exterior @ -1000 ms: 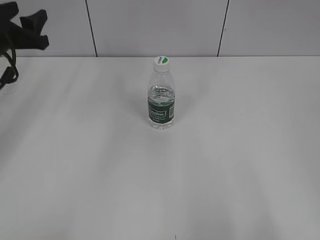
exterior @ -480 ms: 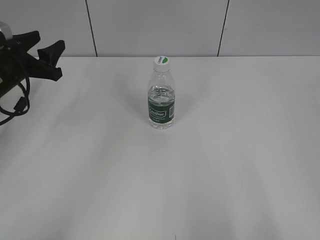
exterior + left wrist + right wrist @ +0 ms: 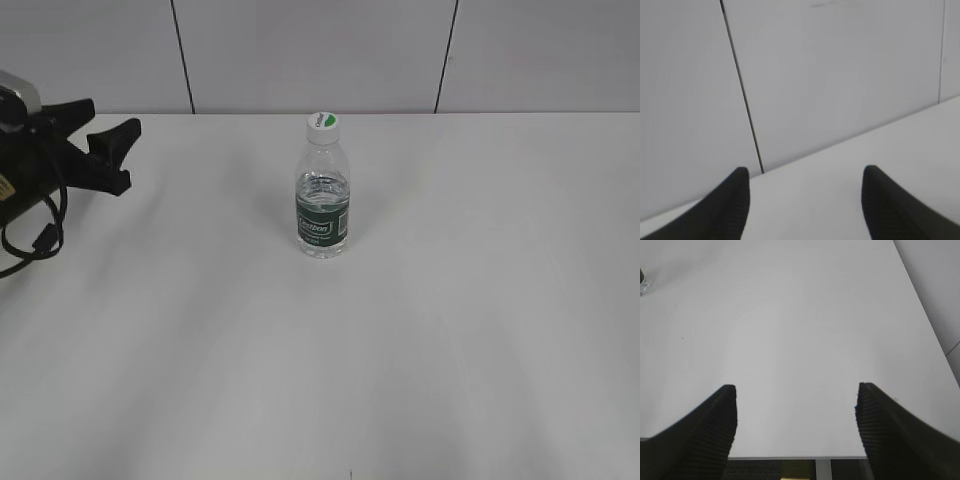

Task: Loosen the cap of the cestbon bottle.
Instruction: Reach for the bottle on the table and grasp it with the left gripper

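Approach: both claws spread, empty.
The cestbon bottle (image 3: 324, 200) stands upright mid-tabletop, the cap (image 3: 323, 122) on top; my left claw (image 3: 108, 150) sits near the far-left corner, well apart. Right claw (image 3: 795, 425) hangs over the far-right edge.

- Cestbon bottle (image 3: 324, 205): small, clear plastic, upright on the white worktop (image 3: 450, 330), near centre towards the back wall; dark green label band with white lettering; partly filled with water
- Cap (image 3: 323, 124): white, round, green leaf mark on top; seated on the bottle neck
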